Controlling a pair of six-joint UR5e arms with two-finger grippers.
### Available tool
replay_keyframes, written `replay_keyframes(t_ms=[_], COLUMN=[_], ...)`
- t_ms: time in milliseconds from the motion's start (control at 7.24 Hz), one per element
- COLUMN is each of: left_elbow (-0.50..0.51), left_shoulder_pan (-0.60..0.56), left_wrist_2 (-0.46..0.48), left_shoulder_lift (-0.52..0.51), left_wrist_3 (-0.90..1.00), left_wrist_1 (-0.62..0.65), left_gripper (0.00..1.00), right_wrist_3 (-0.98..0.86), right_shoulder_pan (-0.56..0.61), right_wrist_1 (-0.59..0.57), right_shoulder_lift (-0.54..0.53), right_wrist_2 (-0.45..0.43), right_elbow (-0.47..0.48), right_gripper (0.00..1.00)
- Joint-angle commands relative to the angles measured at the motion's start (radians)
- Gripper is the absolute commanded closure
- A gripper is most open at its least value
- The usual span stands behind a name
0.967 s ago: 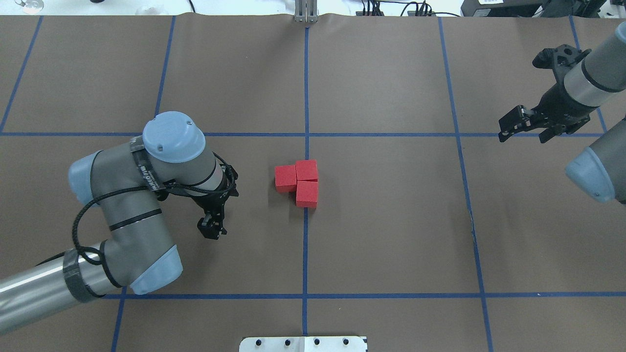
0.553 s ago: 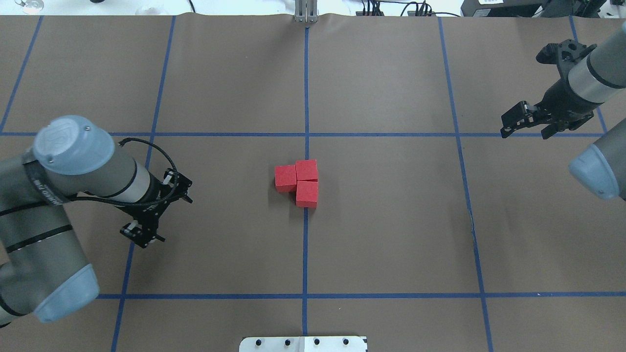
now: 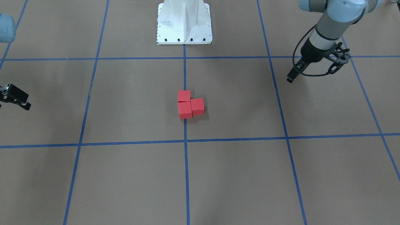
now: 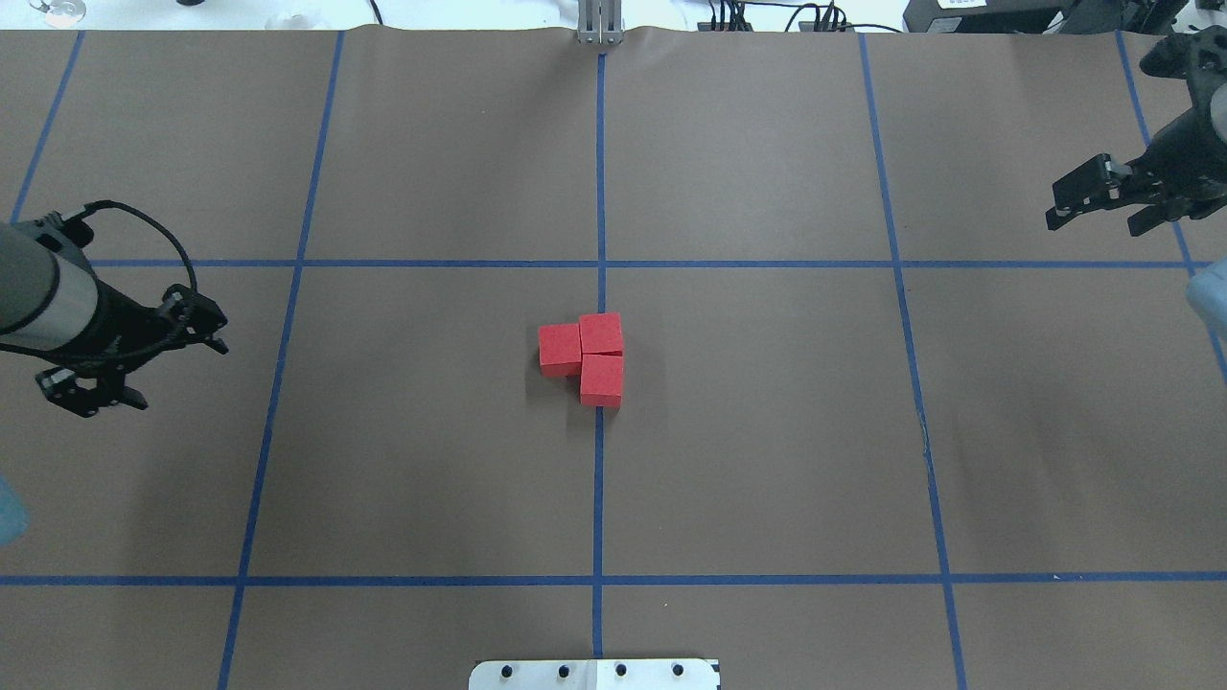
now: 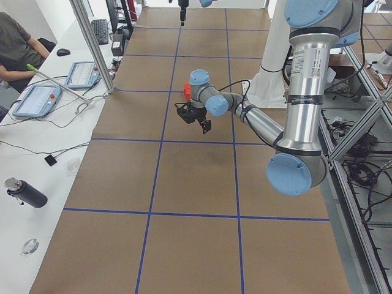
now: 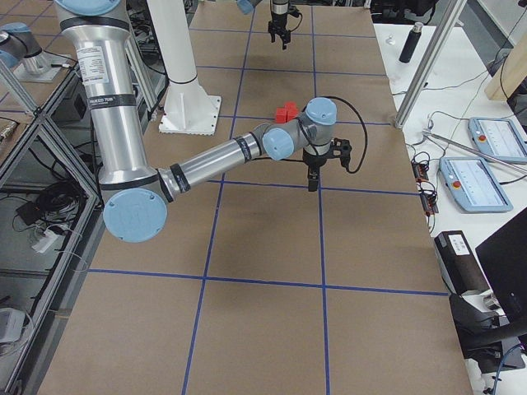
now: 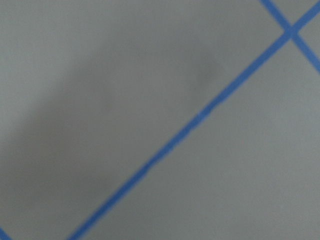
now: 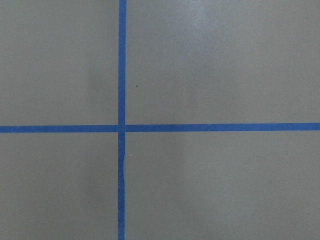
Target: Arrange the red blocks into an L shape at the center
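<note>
Overhead exterior has the red blocks [image 4: 600, 337] snug in an L on the centre line of the table [image 4: 767, 431], right gripper [image 4: 1095, 220] spread wide and empty (left gripper [image 4: 203, 328]: spread or pressed together, can't tell).

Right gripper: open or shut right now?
Open. In the overhead view the right gripper shows two fingers spread apart with a clear gap between them and nothing held.

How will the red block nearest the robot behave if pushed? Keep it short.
The nearest block is a flat-faced cube, so it would probably slide, not roll or tip. It touches the corner block, so a forward push would likely shove that too. Its matte faces probably grip well.
</note>
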Motion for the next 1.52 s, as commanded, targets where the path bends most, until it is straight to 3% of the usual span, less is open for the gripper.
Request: replay_keyframes(t_ms=[0,138,553,829,1105,1382], left_elbow=[0.095,0.158,0.245,0.268,0.280,0.312], left_shoulder_pan=[-0.221,-0.312,-0.435,-0.490,-0.553,-0.601], left_wrist_2=[-0.149,-0.194,-0.199,-0.205,-0.317,-0.313], left_shoulder_lift=[0.072,0.072,0.072,0.068,0.051,0.049], left_wrist_3=[0.404,0.588,0.989,1.108,1.110,1.212], left_wrist_1=[-0.073,-0.072,-0.078,-0.070,-0.049,-0.047], left_gripper=[0.00,0.00,0.00,0.00,0.00,0.00], right_wrist_3=[-0.129,-0.203,-0.389,-0.442,-0.488,-0.524], right_shoulder_pan=[0.105,0.161,0.242,0.286,0.286,0.280], right_wrist_1=[-0.009,-0.007,-0.013,-0.054,-0.177,-0.217], right_shoulder_lift=[-0.059,-0.114,-0.214,-0.185,-0.083,-0.052], right_wrist_2=[0.004,0.007,0.012,0.073,0.066,0.064], right_elbow=[-0.002,0.001,-0.013,-0.068,-0.088,-0.095], right_gripper=[0.00,0.00,0.00,0.00,0.00,0.00])
